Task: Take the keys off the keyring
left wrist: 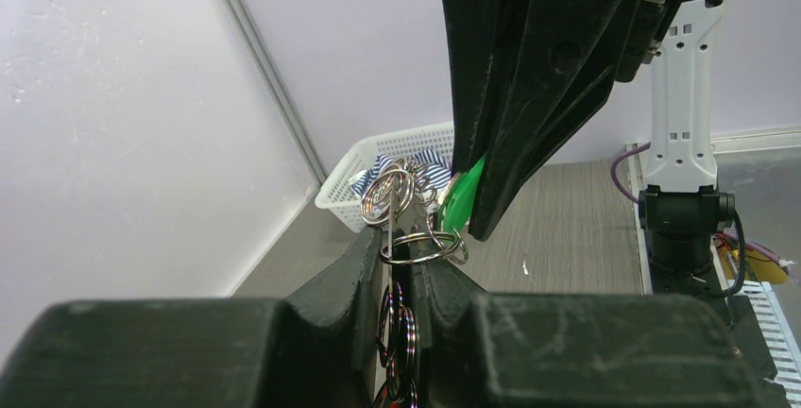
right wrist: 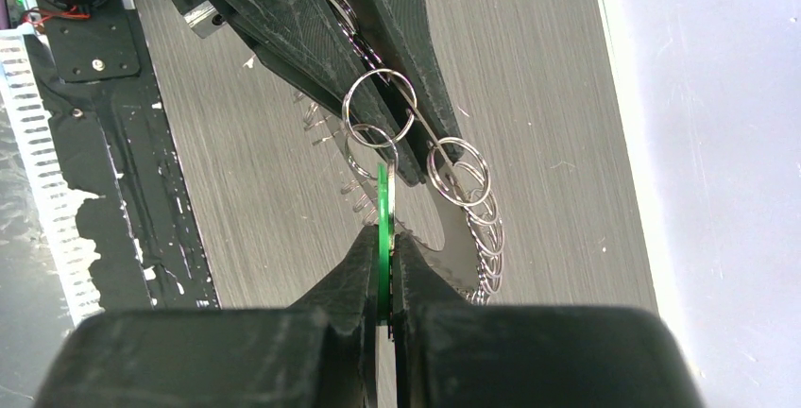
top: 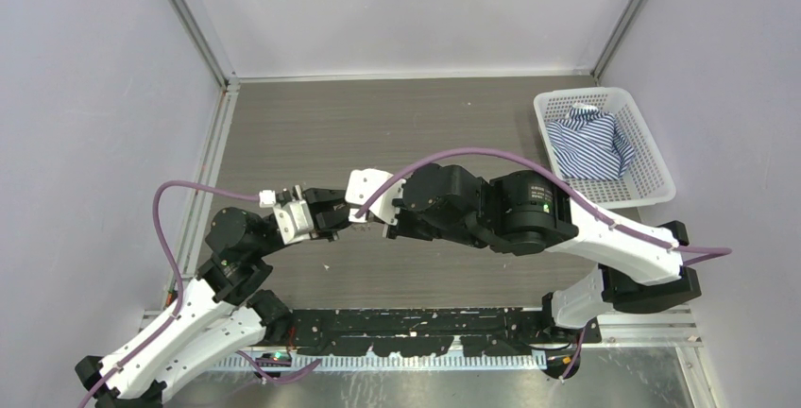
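Both grippers meet above the middle of the table. My left gripper (top: pixel 338 214) (left wrist: pixel 401 243) is shut on the keyring (left wrist: pixel 422 249), with more small silvery rings (left wrist: pixel 390 191) bunched above its fingertips. My right gripper (top: pixel 373 217) (right wrist: pixel 384 233) is shut on the green key (right wrist: pixel 383 200), seen edge-on between its fingers; the key also shows in the left wrist view (left wrist: pixel 463 202). In the right wrist view the left fingers (right wrist: pixel 283 21) come in from the top with rings (right wrist: pixel 378 106) around them. A chain of rings (right wrist: pixel 489 238) hangs to the right. Small silvery rings show edge-on behind.
A white basket (top: pixel 652 167) with a blue striped cloth (top: pixel 590 144) stands at the back right of the grey table (top: pixel 378 125); it also shows in the left wrist view (left wrist: pixel 345 186). Walls enclose the table on three sides.
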